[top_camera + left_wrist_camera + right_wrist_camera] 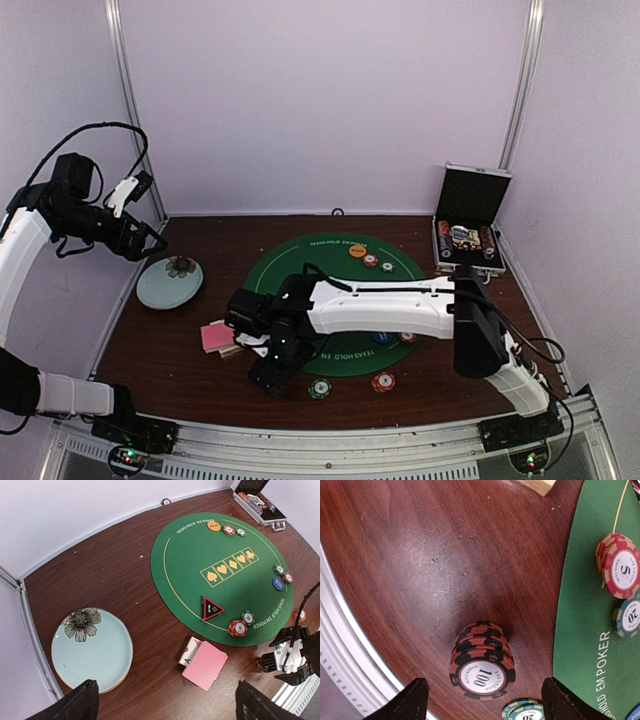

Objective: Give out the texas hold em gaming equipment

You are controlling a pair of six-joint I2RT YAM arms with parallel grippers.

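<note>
My right gripper [272,372] [487,705] is open, low over the wood just off the green mat's [335,300] front left. A stack of red-and-black 100 chips [482,667] stands between its fingers, untouched. A green 20 chip stack [522,711] lies beside it. A red 5 chip [620,565] and a 20 chip [627,617] lie on the mat edge. Pink-red-backed cards [205,665] [217,337] lie left of the mat, and the black red-edged triangle [211,609] lies on it. My left gripper [150,240] [167,707] is open and empty, high at the far left.
A pale blue flowered dish [92,650] [169,282] sits at the left. The open metal case [468,235] with chips stands at the back right. An orange button [214,526] and a blue button [278,583] lie on the mat. Two chip stacks [383,381] lie by the front edge.
</note>
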